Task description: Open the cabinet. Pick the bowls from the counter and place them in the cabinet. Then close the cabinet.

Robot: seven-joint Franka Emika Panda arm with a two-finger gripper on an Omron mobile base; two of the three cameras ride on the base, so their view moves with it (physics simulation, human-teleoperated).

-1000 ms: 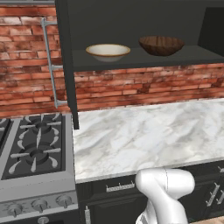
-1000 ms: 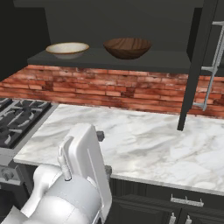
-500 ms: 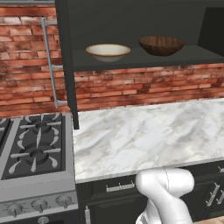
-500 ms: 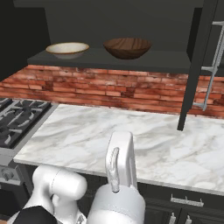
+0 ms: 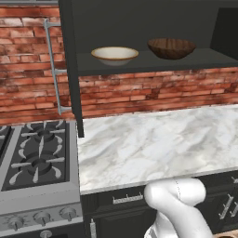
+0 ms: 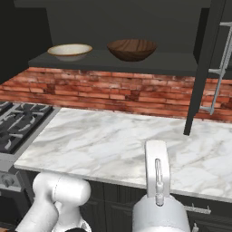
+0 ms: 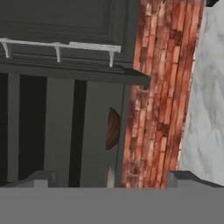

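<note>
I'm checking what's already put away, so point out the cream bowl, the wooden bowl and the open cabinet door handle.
cream bowl (image 5: pixel 114 54), left base view, its inner hollow.
wooden bowl (image 6: pixel 132 49), right base view, its front wall.
cabinet door handle (image 6: pixel 219 71), right base view, middle of the silver bar.

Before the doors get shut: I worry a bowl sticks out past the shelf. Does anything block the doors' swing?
Nothing visible does. The cream bowl and the wooden bowl sit well inside on the cabinet shelf. The counter below carries nothing that reaches the doors.
</note>
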